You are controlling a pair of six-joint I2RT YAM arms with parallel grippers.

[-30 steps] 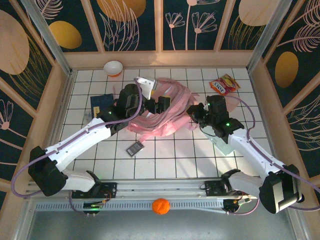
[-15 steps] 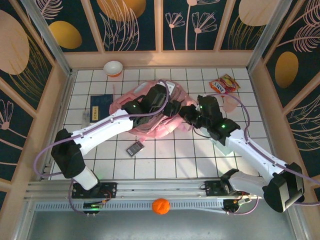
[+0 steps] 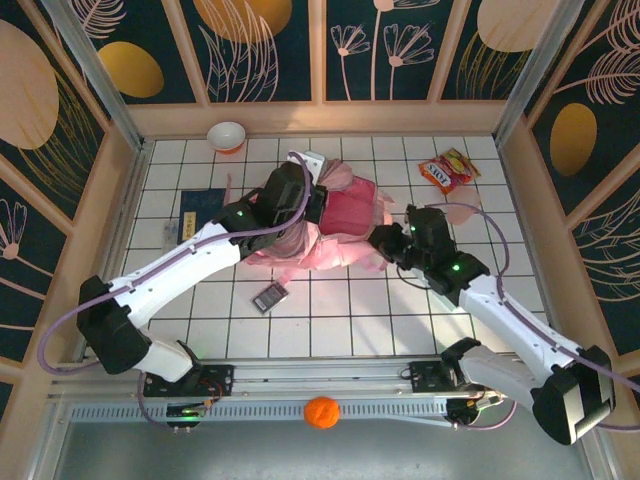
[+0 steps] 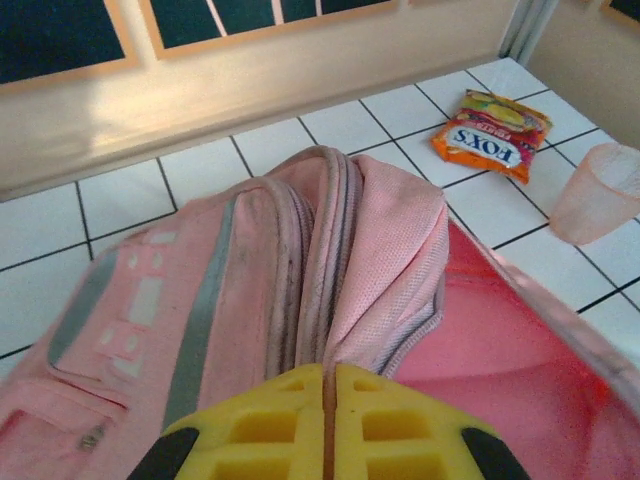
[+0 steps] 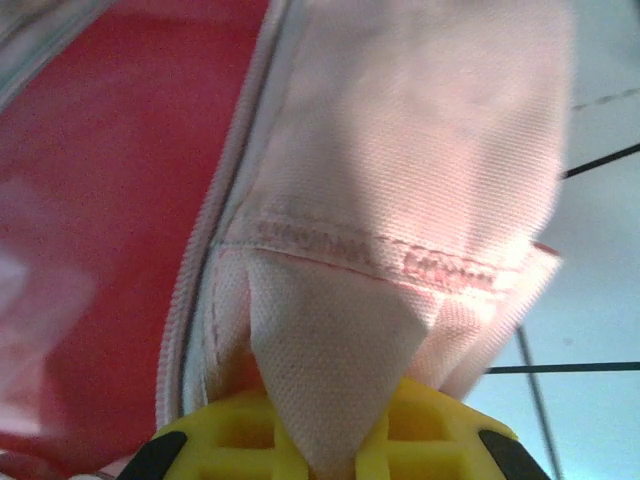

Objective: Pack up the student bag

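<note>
From above, the student bag [image 3: 345,225] lies slumped mid-way across the white tiled table [image 3: 350,320]. Its mouth gapes on a deeper pink lining, and there is an arm on either side. The left gripper [image 3: 316,200] sits at the bag's far-left rim, the right gripper [image 3: 382,240] at its right edge. Up close, the left wrist camera shows yellow fingers [image 4: 400,410] pressed together, a fold of the zipped rim running down into their seam. Past them an orange snack packet [image 4: 492,135] and a pale pink cup [image 4: 600,195] sit on the tiles. The right wrist camera has its own fingers [image 5: 220,445] nipped tight on a stitched flap of pink cloth beside the lining. Overhead adds a white bowl [image 3: 227,135] by the back wall, a dark blue book [image 3: 203,207], a small dark device [image 3: 269,296] and an orange ball [image 3: 321,412] on the near side of the rail. Wood-framed dark panels painted with leaves wall it all in.
</note>
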